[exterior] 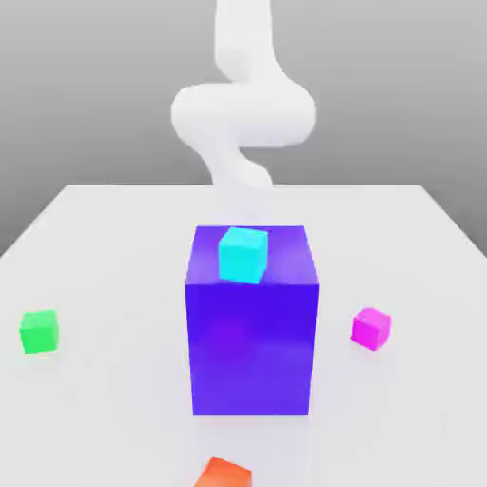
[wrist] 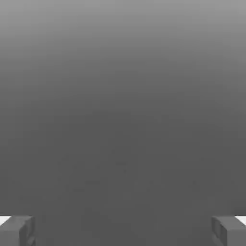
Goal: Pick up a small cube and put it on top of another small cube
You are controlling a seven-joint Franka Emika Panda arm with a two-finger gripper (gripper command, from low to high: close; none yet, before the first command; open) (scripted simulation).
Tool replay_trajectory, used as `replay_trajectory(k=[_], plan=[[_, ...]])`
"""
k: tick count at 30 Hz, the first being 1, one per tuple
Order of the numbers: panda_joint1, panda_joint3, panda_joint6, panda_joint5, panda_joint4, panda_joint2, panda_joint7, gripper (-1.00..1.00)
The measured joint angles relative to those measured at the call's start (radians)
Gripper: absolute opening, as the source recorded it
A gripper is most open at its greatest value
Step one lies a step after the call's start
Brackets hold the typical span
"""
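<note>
The small magenta cube [exterior: 371, 328] sits on the white table [exterior: 114, 238] at the exterior view's right. The small green cube [exterior: 39, 332] rests on the table at the exterior view's left, far from the magenta one. My white arm [exterior: 243, 114] rises behind the big block at the back of the table. In the hand view my gripper [wrist: 123, 230] is open, its grey fingertips [wrist: 19, 229] far apart with nothing between them and plain grey background ahead.
A big blue-violet block [exterior: 251, 333] stands mid-table between the two small cubes, with a cyan cube [exterior: 243, 255] on its top. An orange cube [exterior: 224, 473] lies at the table's front edge.
</note>
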Motion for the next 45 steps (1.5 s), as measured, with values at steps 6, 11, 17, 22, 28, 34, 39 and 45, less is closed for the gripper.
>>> replay_trajectory(k=[6,11,17,22,28,34,39,45], plan=[[0.156,-0.049,0.099,0.009,-0.116,0.116,-0.270,0.00],[0.282,-0.076,0.181,0.013,-0.210,0.211,-0.486,0.00],[0.432,-0.095,0.280,0.015,-0.324,0.326,-0.741,0.00],[0.553,-0.101,0.362,0.015,-0.419,0.420,-0.951,0.00],[0.682,-0.088,0.460,0.009,-0.534,0.528,-1.197,0.00],[0.790,-0.062,0.557,-0.025,-0.648,0.629,-1.422,0.00],[0.826,-0.066,0.592,0.007,-0.650,0.687,-1.511,0.00],[0.840,-0.065,0.626,0.095,-0.619,0.749,-1.589,0.00]])
